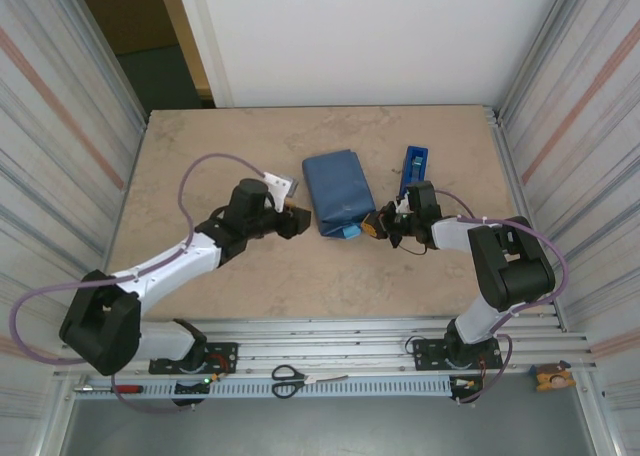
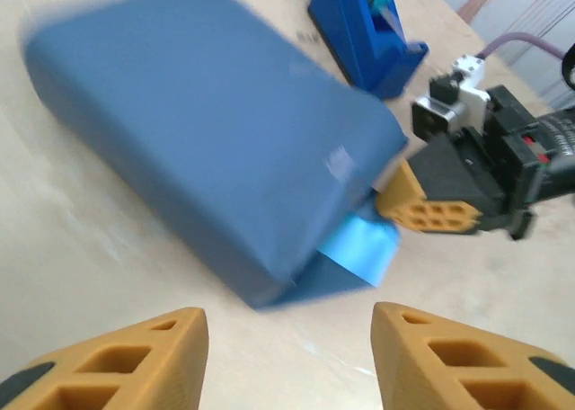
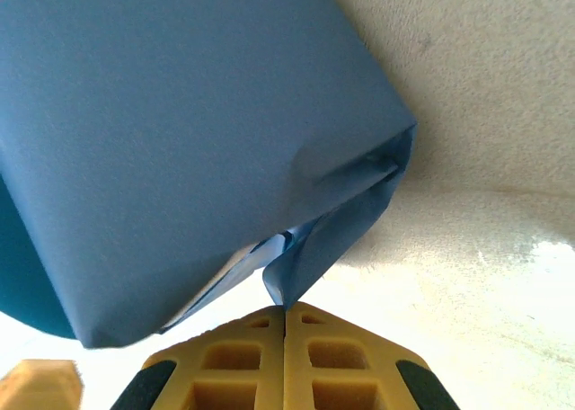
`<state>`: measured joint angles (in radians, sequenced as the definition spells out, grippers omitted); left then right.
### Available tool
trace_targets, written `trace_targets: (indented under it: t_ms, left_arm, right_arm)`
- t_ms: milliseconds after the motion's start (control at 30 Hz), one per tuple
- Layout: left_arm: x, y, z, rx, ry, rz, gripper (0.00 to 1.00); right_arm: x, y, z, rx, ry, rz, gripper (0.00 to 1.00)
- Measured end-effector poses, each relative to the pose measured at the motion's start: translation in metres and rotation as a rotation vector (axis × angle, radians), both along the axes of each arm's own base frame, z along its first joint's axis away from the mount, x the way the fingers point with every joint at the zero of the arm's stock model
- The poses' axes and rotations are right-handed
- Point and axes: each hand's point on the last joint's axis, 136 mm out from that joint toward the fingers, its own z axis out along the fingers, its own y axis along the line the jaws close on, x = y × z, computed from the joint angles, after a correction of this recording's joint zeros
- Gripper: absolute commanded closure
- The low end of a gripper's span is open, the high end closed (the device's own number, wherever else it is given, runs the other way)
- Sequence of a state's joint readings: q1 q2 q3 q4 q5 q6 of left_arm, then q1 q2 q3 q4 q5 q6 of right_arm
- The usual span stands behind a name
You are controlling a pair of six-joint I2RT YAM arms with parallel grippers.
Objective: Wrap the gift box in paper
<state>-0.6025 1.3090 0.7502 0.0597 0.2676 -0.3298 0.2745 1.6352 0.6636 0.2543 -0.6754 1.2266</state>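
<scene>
Now well above the surface [image 1: 200, 146] with the left tool [image 2: 287, 327], fingers [image 2: 135, 356] set well apart and gripping nothing. Just ahead of it, lying flat, the paper [image 1: 338, 191], darker face out, folded into a boxy parcel. Facing back from the parcel's other side, the right tool [image 3: 286, 325], fingers [image 3: 234, 374] pressed tight together. Reaching down to their seam, a loose light-blue flap [image 2: 364, 248]; cannot tell whether pinched there. Just beyond the right tool, a blue tape dispenser [image 1: 415, 164].

Bare table [image 1: 340, 131] lies open beyond the paper [image 1: 335, 191]; the tape dispenser [image 1: 415, 164] stands near its right side.
</scene>
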Motion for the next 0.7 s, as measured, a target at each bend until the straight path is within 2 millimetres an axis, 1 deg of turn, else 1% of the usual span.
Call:
trace_targets:
  t_ms: [67, 133, 167, 233, 300, 400, 567, 700]
  left_arm:
    - [-0.015, -0.006, -0.021, -0.077, 0.165, 0.022, 0.59]
    - [-0.027, -0.013, -0.04, -0.154, 0.322, 0.061, 0.55]
    - [-0.032, -0.015, -0.049, -0.185, 0.396, 0.088, 0.55]
    - [-0.042, -0.022, -0.062, -0.239, 0.521, 0.131, 0.55]
    - [-0.05, -0.032, -0.073, -0.293, 0.625, 0.164, 0.53]
    - [-0.052, -0.047, -0.085, -0.36, 0.737, 0.195, 0.51]
    - [-0.043, -0.064, -0.105, -0.448, 0.866, 0.265, 0.5]
    - [-0.036, -0.074, -0.108, -0.519, 0.918, 0.308, 0.5]
  right_arm:
    - [0.0, 0.0, 0.0, 0.0, -0.001, 0.0, 0.95]
    - [0.0, 0.0, 0.0, 0.0, -0.001, 0.0, 0.95]
    - [0.0, 0.0, 0.0, 0.0, -0.001, 0.0, 0.95]
    - [0.0, 0.0, 0.0, 0.001, -0.002, 0.0, 0.95]
    - [0.001, 0.0, 0.001, 0.001, -0.004, 0.0, 0.95]
    - [0.001, 0.0, 0.001, 0.002, -0.007, 0.0, 0.95]
    - [0.001, 0.0, 0.0, 0.002, -0.006, 0.0, 0.95]
    - [0.001, 0.0, 0.001, 0.002, -0.007, 0.0, 0.95]
